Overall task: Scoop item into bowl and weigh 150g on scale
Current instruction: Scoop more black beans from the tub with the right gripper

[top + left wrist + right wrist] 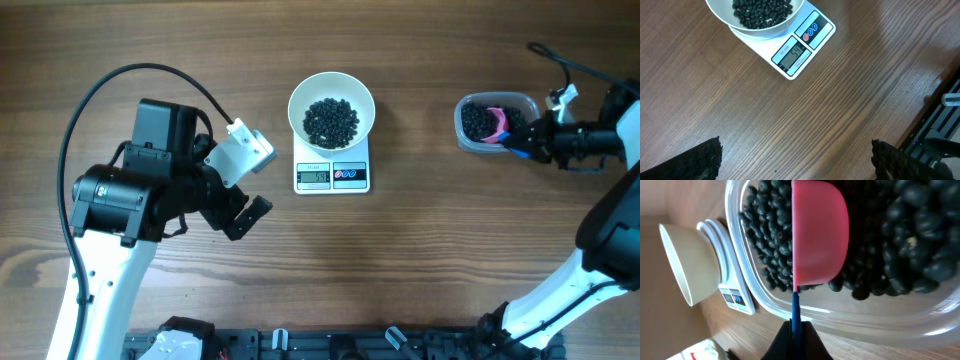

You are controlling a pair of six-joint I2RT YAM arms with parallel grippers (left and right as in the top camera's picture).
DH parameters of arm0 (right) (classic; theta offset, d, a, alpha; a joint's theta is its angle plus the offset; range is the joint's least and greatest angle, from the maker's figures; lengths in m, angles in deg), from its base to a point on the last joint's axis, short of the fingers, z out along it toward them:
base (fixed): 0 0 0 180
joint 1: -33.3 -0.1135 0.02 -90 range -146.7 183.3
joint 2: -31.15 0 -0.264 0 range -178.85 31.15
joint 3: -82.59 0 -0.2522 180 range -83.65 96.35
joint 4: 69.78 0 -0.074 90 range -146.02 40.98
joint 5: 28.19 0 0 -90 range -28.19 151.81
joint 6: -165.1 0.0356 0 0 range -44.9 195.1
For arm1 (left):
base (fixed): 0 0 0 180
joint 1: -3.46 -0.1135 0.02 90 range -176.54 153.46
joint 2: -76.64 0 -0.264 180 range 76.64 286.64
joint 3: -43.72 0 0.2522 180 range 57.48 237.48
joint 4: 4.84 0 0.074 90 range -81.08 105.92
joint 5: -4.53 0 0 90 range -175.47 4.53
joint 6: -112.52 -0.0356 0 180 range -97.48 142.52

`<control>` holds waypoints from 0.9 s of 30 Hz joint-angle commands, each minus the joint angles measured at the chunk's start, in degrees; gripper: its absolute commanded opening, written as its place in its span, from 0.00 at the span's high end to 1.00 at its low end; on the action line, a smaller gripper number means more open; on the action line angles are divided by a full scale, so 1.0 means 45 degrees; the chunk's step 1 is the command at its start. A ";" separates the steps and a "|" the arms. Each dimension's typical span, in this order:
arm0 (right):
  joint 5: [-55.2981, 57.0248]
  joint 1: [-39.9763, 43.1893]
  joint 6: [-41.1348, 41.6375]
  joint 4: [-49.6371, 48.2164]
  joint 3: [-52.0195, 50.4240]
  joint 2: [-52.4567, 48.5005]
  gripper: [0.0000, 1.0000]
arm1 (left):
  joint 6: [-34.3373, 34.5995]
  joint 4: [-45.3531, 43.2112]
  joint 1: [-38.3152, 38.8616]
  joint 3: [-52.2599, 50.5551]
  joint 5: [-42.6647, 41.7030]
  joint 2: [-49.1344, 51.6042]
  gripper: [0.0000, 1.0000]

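The white bowl [332, 112] stands on the white scale [332, 175], holding a pile of black beans [331, 122]. In the left wrist view the bowl [756, 27] and scale [802, 50] lie ahead, well beyond the fingertips. My left gripper [245, 215] hovers open over bare wood, left of the scale, nothing between its fingers [700, 160]. My right gripper [796, 330] is shut on the blue handle of a pink scoop [820, 235], whose cup sits in the clear tub [493, 122] among more beans [910, 235].
The clear tub sits at the right of the table, right of the scale. A black rail [330, 345] runs along the front edge. A black cable [110, 90] loops behind the left arm.
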 commanded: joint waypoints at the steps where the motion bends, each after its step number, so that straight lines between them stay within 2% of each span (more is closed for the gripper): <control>1: -0.0588 0.0704 0.0141 -0.0126 -0.0019 -0.0257 0.96 | -0.0233 0.0000 -0.0083 0.0146 -0.0019 0.0000 0.00; 15: -0.2516 0.2147 -0.1200 0.1030 -0.0019 -0.0257 0.96 | -0.0233 0.0000 -0.0083 0.0146 -0.0019 0.0000 0.00; 27: -0.3638 0.2327 -0.1948 0.1447 -0.0019 -0.0257 0.96 | -0.0238 0.0000 -0.0083 0.0146 -0.0019 0.0000 0.00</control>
